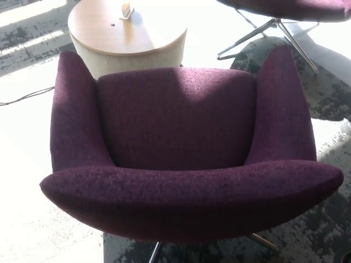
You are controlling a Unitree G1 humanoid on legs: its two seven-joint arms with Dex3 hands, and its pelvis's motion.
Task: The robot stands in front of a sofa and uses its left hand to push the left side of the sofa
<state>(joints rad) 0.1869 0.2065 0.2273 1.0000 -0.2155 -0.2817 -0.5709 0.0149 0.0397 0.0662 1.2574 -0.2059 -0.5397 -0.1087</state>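
- Sofa [181, 148] (purple, single-seat) fills the near centre, backrest nearest the camera, its left arm [74, 112] untouched.
- Neither robot hand shows; their state cannot be told.
- Round table [109, 27] stands beyond, far left.
- Judgement: push not yet begun.

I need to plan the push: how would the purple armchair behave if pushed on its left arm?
The purple armchair probably swivels or slides rather than tips: thin metal legs show beneath it. Its left arm looks padded, so it should yield slightly.
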